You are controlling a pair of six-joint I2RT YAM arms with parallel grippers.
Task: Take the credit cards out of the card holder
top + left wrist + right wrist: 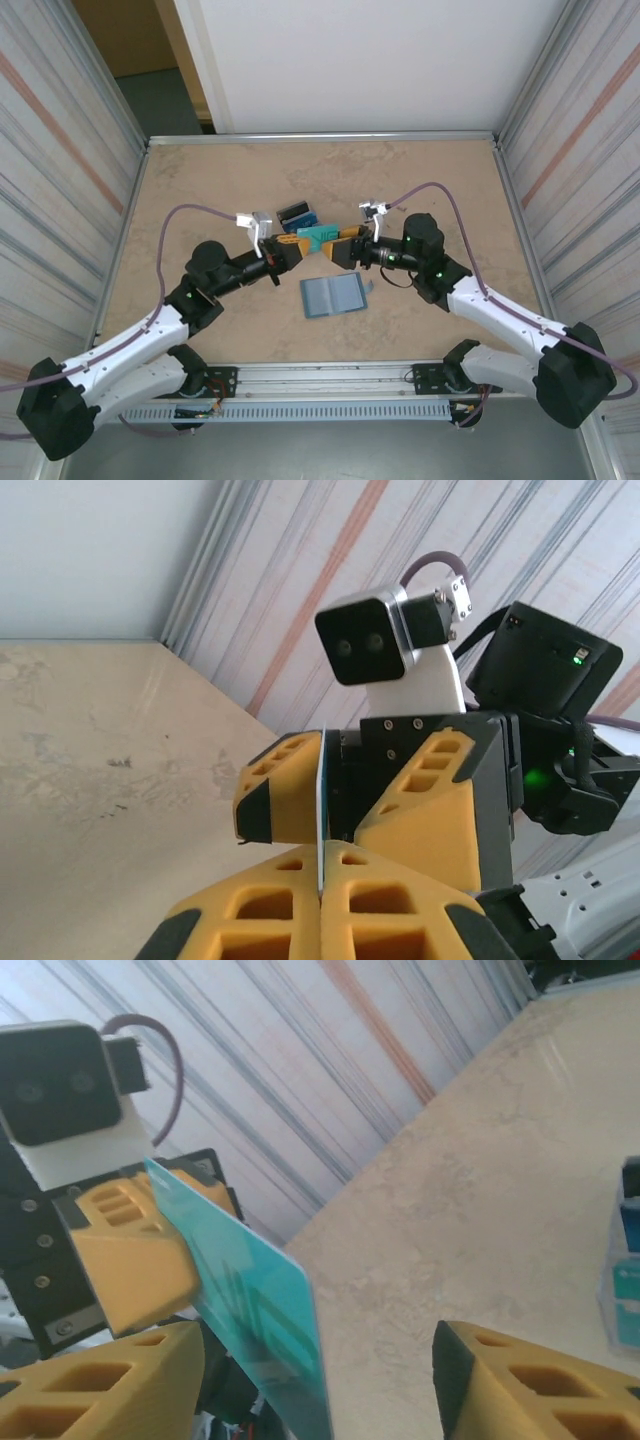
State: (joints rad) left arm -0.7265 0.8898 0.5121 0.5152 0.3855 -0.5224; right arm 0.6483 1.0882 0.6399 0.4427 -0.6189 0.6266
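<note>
I have the left gripper (293,247) clamped shut on a teal card (320,235), which it holds in the air above the tabletop (200,190), just beyond the far edge of the open card holder (335,294). The holder lies flat with its pale inside facing up, between the two arms and nearer their bases than the card is. What matters now is how that card lies: its long axis runs straight out from the left gripper toward the right gripper (352,247), and it stands on edge. In the left wrist view I see it as a thin upright line. Its free end already reaches in between the right gripper's fingers (110,1385), which stand well apart and have hold of nothing. From the right wrist camera the card sits much closer to the finger on the left of that view than to the other; whether it touches that finger I cannot tell. The right arm is therefore the one placed to take it, and I judge it should centre itself on the card before closing. A clear box with black and blue cards in it stands on the tabletop just behind the grippers.
</note>
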